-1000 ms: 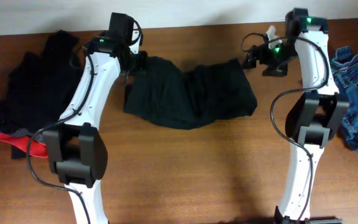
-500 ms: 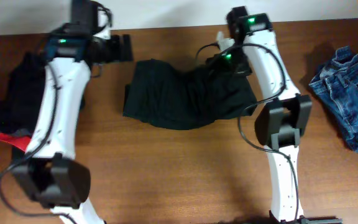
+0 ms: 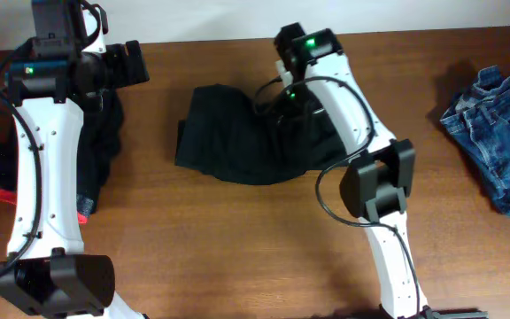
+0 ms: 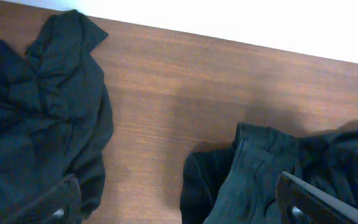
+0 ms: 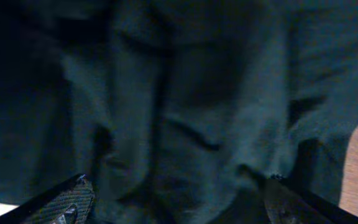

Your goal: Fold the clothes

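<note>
A black garment (image 3: 237, 137) lies bunched in the middle of the table, and its waistband end (image 4: 260, 168) shows in the left wrist view. My left gripper (image 3: 129, 67) hovers left of it, open and empty (image 4: 185, 208), over bare wood between that garment and a black pile (image 4: 36, 118) of clothes. The pile (image 3: 104, 142) is partly hidden under my left arm, with a red edge (image 3: 82, 211) at its bottom. My right gripper (image 3: 287, 99) hangs open just above the middle garment's right part; dark cloth (image 5: 185, 112) fills its view, with nothing between the fingers (image 5: 67, 202). Blue denim jeans (image 3: 496, 133) lie at the far right.
The table's back edge meets a white wall (image 4: 241, 25) close behind both grippers. Bare wood (image 3: 237, 248) stretches in front of the middle garment and between it and the jeans.
My left gripper opened, rose and swung left toward the pile. My right arm swept left from the table's right side to above that garment.
</note>
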